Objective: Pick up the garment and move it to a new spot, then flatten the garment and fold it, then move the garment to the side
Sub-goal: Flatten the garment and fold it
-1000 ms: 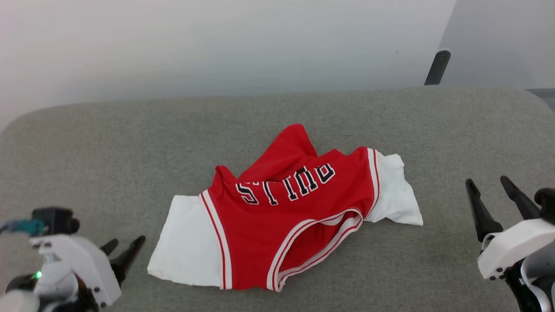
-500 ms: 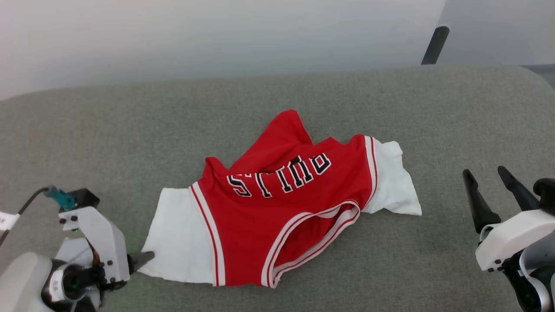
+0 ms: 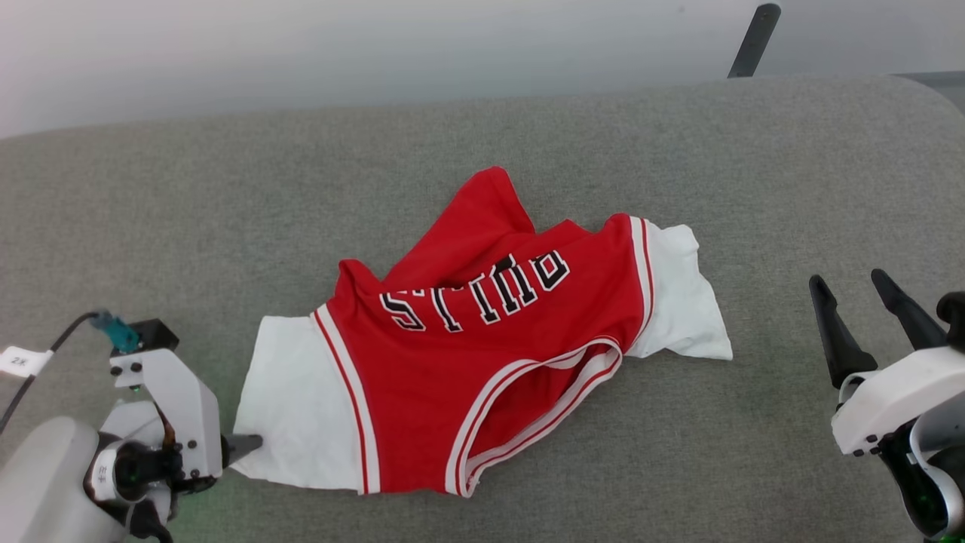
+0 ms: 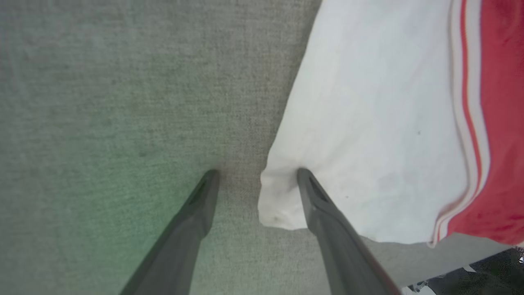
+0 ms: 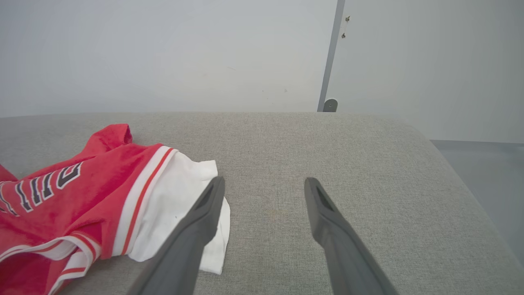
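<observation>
red jersey shirt (image 3: 482, 354), white short sleeves, striped trim, black "bulls" lettering, lies rumpled at the middle of the grey fabric-covered worktop (image 3: 678, 151), neck opening toward the robot. left pincer (image 4: 257, 173) low at the corner of the white sleeve (image 4: 368, 123), fingers apart: one tip on the sleeve cloth, the other on bare grey fabric, nothing clamped. right pincer (image 3: 847, 280) off to the right, clear of the shirt, fingers spread, empty.

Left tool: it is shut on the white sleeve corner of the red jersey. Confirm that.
Wrong. The left tool is open, not shut: the left wrist view shows its fingers apart, either side of the white sleeve corner of the red jersey.
</observation>
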### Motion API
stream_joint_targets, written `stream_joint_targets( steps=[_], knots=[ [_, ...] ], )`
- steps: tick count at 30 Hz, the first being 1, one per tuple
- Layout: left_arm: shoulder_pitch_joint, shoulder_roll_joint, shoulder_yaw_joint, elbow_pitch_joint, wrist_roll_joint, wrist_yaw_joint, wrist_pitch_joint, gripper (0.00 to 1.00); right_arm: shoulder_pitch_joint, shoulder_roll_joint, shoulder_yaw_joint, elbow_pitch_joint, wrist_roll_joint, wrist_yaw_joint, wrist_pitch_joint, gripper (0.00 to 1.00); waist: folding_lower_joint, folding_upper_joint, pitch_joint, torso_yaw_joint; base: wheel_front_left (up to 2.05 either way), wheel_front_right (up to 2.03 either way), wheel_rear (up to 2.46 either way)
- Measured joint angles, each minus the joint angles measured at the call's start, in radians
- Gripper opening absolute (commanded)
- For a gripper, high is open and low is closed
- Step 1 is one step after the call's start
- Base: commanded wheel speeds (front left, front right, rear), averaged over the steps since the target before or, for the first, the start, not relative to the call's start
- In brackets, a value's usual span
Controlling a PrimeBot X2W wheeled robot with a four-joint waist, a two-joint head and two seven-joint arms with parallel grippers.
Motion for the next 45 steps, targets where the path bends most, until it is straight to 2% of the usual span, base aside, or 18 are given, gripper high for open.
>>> stream_joint_targets(
  steps=[4, 5, 6, 9, 13, 22, 28, 36, 37, 38, 39, 45],
  knots=[
    [-0.02, -0.021, -0.006, 0.046, 0.0, -0.012, 0.001, 1.0, -0.009, -0.001, -0.003, -0.005, 0.002, 0.0, 0.007, 1.0, 0.0, 0.0, 0.013, -0.002, 0.0, 0.0, 0.0],
    [-0.027, -0.026, -0.006, 0.056, -0.007, -0.012, 0.01, 0.95, -0.009, -0.002, -0.006, -0.006, 0.002, 0.0, 0.009, 1.0, 0.0, 0.0, 0.015, -0.001, 0.0, 0.0, 0.0],
    [-0.033, -0.033, -0.003, 0.067, -0.018, -0.012, 0.023, 0.0, -0.009, -0.002, -0.008, -0.007, 0.002, 0.0, 0.009, 1.0, 0.0, 0.0, 0.017, -0.001, 0.0, 0.0, 0.0],
    [-0.045, -0.039, 0.013, 0.091, -0.045, 0.001, 0.042, 0.0, -0.009, -0.002, -0.01, -0.007, 0.002, 0.0, 0.026, 1.0, 0.0001, 0.0, 0.021, 0.003, 0.0, 0.0, 0.0],
    [-0.051, -0.044, 0.01, 0.085, -0.047, -0.008, 0.041, 0.0, -0.01, -0.005, -0.001, -0.006, 0.017, 0.0, 0.073, 1.0, 0.0, 0.0, 0.026, 0.007, 0.0, 0.0, 0.0],
    [-0.065, -0.052, 0.003, 0.049, -0.04, -0.007, 0.038, 0.0, -0.016, -0.058, 0.068, 0.012, 0.096, 0.0, 0.309, 1.0, 0.0, 0.0, 0.043, 0.033, 0.0, 0.0, 0.0],
    [-0.08, -0.066, 0.0, 0.028, -0.039, -0.003, 0.03, 0.0, -0.067, -0.068, 0.084, 0.064, 0.127, 0.0, 0.442, 1.0, 0.0, 0.0, 0.07, 0.057, 0.0, 0.0, 0.0],
    [-0.101, -0.083, -0.007, 0.016, -0.038, -0.01, 0.021, 0.0, -0.146, -0.064, 0.101, 0.173, 0.119, 0.0, 0.525, 1.0, 0.0, 0.0, 0.105, 0.089, 0.0, 0.0, 0.0],
    [-0.104, -0.085, -0.007, 0.016, -0.038, -0.013, 0.021, 0.0, -0.155, -0.063, 0.105, 0.191, 0.121, 0.0, 0.541, 0.67, 0.0, 0.0, 0.108, 0.093, 0.0, 0.0, 0.0],
    [-0.106, -0.086, -0.007, 0.016, -0.038, -0.013, 0.02, 0.0, -0.164, -0.057, 0.104, 0.207, 0.13, 0.0, 0.555, 0.21, 0.0, 0.0, 0.111, 0.096, 0.0, 0.0, 0.0],
    [-0.109, -0.088, -0.008, 0.016, -0.038, -0.015, 0.019, 0.0, -0.176, -0.059, 0.105, 0.223, 0.135, 0.0, 0.573, 0.0, 0.0, 0.0, 0.114, 0.099, 0.0, 0.0, 0.0],
    [-0.117, -0.095, -0.011, 0.025, -0.039, -0.023, 0.012, 0.0, -0.236, -0.07, 0.117, 0.291, 0.198, -0.001, 0.661, 0.0, 0.0, 0.0, 0.121, 0.108, 0.0, 0.0, 0.0]
  ],
)
